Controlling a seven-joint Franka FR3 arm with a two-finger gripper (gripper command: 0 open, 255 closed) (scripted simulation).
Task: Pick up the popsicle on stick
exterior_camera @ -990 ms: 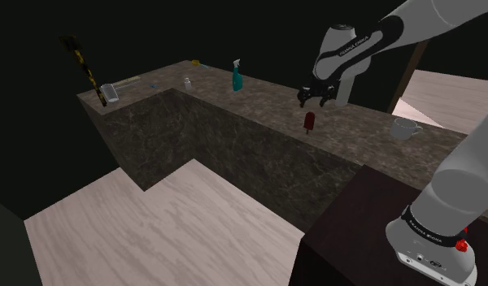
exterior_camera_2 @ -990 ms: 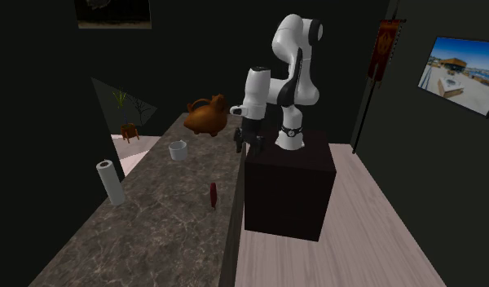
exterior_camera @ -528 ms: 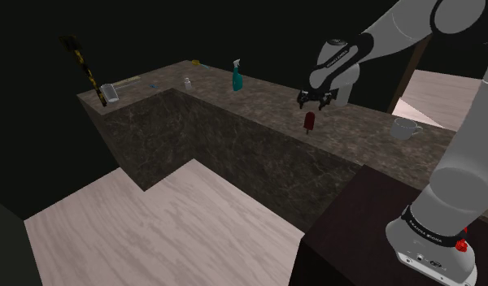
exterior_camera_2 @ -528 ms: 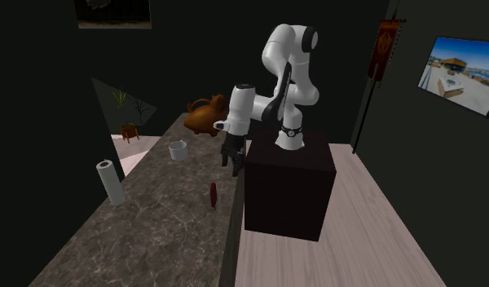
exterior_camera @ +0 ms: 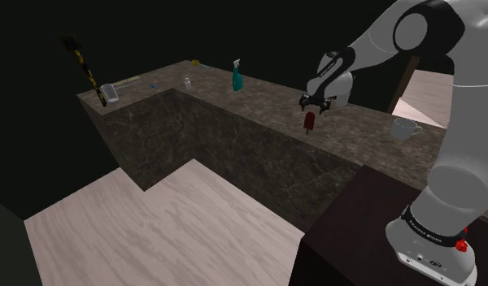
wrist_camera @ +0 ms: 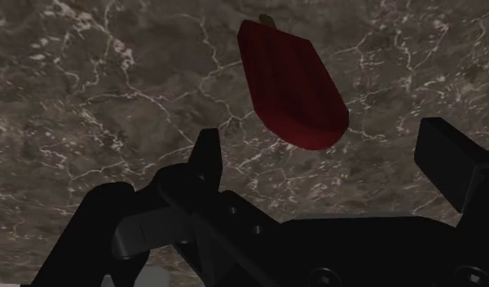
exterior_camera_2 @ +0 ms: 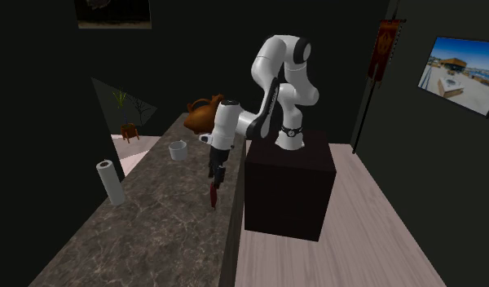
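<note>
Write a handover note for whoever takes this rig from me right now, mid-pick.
Gripper: black fingers open, holding nothing, hovering just above the target.
Dark red popsicle on a stick: standing upright on the dark veined counter near its edge, untouched, lined up with the gap between the fingers.
Done: approach over the popsicle.
Left: lower, shut the fingers on it, lift it off the counter.
</note>
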